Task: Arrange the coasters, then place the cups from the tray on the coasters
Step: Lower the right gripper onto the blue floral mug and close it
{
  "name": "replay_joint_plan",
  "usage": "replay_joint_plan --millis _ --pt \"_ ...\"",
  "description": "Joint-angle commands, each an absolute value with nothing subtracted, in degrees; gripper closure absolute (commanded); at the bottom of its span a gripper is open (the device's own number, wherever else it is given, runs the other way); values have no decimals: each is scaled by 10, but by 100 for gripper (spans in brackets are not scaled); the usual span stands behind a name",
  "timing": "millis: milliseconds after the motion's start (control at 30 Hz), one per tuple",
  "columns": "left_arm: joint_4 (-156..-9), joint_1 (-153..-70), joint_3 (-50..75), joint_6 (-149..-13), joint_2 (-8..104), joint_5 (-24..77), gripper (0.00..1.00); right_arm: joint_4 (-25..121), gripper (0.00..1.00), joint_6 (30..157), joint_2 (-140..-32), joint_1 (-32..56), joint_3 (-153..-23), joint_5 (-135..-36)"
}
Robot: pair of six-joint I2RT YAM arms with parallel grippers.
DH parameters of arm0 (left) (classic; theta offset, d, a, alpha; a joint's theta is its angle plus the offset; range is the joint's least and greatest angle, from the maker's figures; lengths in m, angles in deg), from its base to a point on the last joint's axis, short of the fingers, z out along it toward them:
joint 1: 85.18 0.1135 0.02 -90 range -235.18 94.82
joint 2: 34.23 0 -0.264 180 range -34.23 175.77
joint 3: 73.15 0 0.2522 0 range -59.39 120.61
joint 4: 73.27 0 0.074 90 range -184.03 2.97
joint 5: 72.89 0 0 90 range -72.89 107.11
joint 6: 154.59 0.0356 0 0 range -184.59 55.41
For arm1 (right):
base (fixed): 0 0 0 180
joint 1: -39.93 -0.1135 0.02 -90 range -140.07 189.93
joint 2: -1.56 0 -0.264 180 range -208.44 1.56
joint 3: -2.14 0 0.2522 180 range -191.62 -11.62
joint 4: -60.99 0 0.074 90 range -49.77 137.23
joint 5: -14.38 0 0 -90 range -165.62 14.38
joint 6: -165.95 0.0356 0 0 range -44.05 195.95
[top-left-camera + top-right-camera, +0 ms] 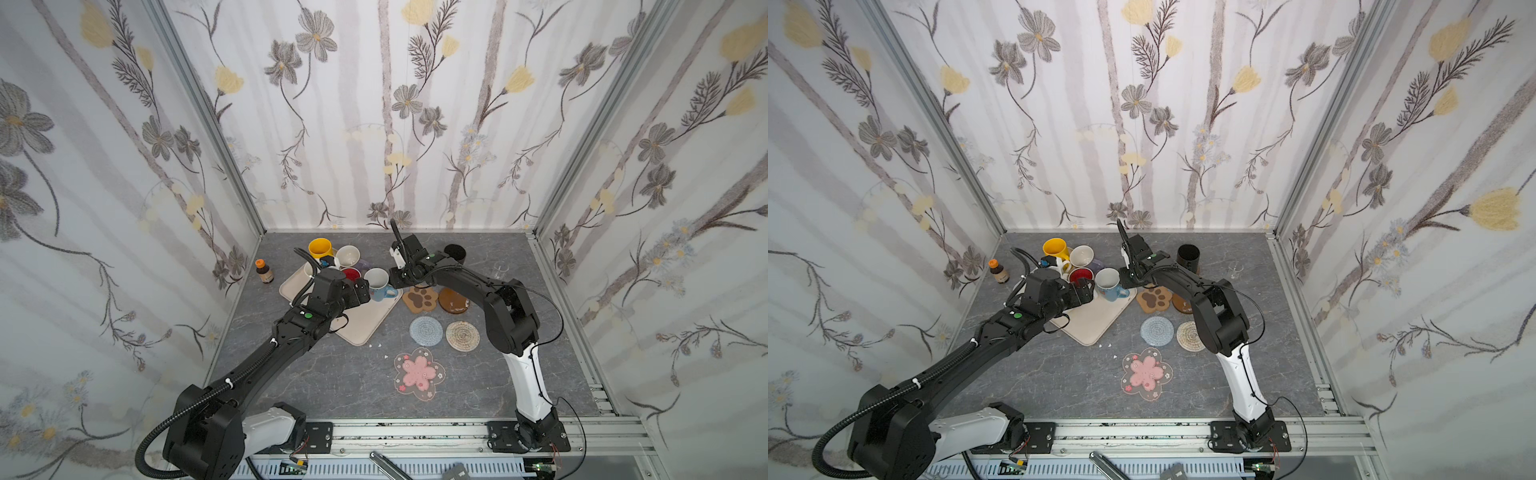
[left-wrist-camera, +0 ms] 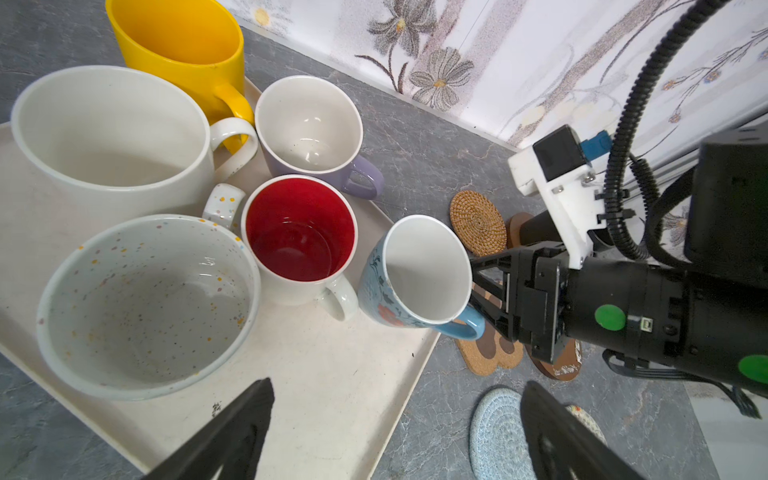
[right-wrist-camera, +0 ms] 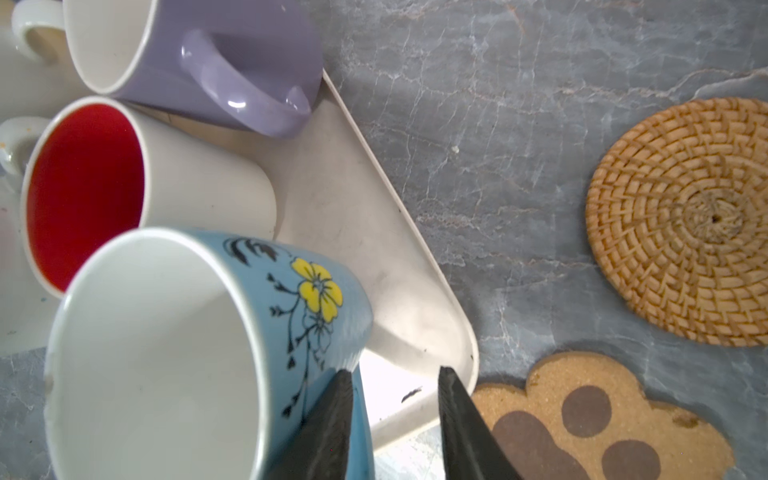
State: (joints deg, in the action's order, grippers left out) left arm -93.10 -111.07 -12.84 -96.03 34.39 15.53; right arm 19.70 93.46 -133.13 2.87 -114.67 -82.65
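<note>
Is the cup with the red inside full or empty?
Empty: the red-inside cup shows its bare bottom in the left wrist view.

We see the tray (image 1: pixel 365 326) far left, cups (image 1: pixel 348 254) crowded on its far half. The paw-print coaster (image 1: pixel 422 299) lies just right of the tray; nearer, the knitted coaster (image 1: pixel 426 331) sits left of the braided coaster (image 1: pixel 462 336), the blossom coaster (image 1: pixel 419 373) nearest us.

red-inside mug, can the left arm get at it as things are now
Probably yes. The left pincer stands open over the bare tray just before the red-inside mug, handle toward it. It is tight, though: the speckled cup and the tilted blue mug flank it closely.
</note>
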Motion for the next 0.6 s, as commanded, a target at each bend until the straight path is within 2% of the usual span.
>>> replay_joint_plan --millis 0,100,267,567 --pt "-922 -1111 -132 -952 337 173 5 233 63 938 -1315 27 -1133 -819" --pt "-920 -1111 -131 -942 329 213 4 233 63 937 -1299 27 -1121 -807" --pt "-922 -1111 -114 -927 327 297 5 240 54 925 -1261 27 -1098 -776" --pt "-921 -1111 -123 -930 298 334 7 264 39 877 -1177 19 -1029 -774"
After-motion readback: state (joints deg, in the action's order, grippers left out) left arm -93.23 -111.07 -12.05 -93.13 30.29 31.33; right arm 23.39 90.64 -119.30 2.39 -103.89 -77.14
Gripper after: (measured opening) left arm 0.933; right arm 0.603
